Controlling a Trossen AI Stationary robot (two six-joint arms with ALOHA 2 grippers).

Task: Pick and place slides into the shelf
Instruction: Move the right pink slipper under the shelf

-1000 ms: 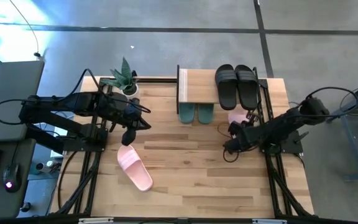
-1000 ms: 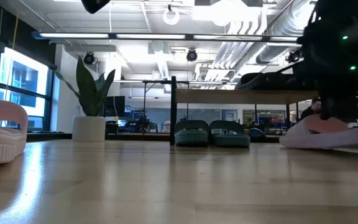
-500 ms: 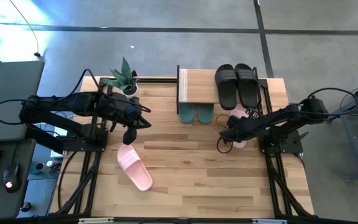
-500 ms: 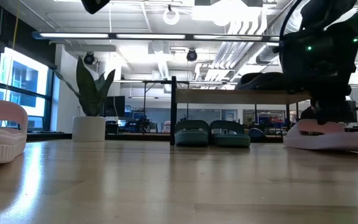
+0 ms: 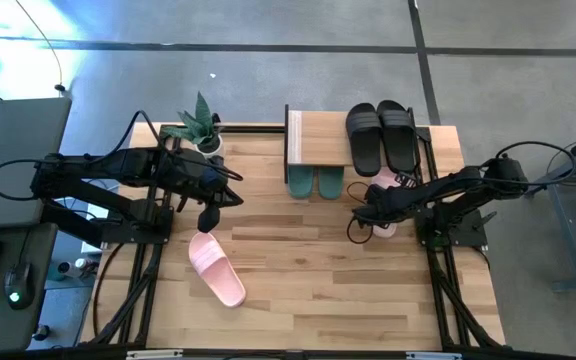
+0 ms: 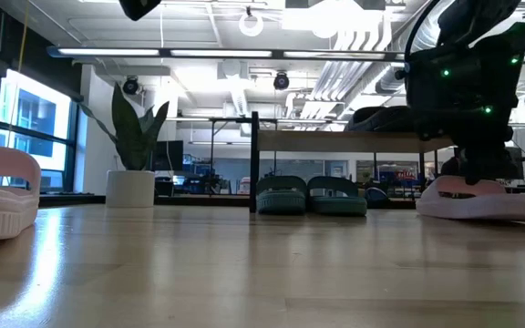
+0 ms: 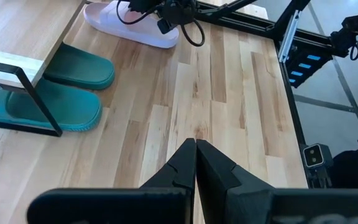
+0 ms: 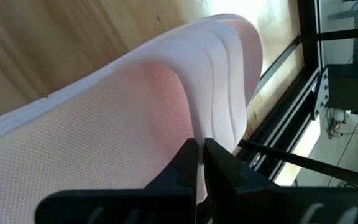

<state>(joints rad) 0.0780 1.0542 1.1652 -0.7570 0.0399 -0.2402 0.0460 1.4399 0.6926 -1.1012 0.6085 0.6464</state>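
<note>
Closely pressed together, the fingers of the right gripper (image 8: pixel 197 163) are seen in the right wrist view with almost no gap, lying against the ribbed strap of a light pink slide (image 8: pixel 135 106); whether the strap is pinched between them cannot be told. From above, the right gripper (image 5: pixel 366 212) is placed over this pink slide (image 5: pixel 383 187), which lies on the tabletop (image 5: pixel 318 280) just in front of the shelf (image 5: pixel 320 138), under the right part of its top board. At table height the same slide (image 6: pixel 481 202) is shown flat on the wood, with the dark gripper (image 6: pixel 481 169) standing on it.

The fingers of the left gripper (image 7: pixel 196 163) are likewise shut on each other, with nothing held. The left gripper (image 5: pixel 206 218) is held above the tabletop, just beyond the second pink slide (image 5: pixel 216 268), which lies tilted on the left half of the table and well apart from the shelf.

On the shelf's top board, at its right end, the black slides (image 5: pixel 380 137) are set side by side. Beneath the board a teal-green pair (image 5: pixel 315 183) is tucked, heels showing at the front. A potted plant (image 5: pixel 200 125) is stood at the far left corner of the table, beside the shelf.
</note>
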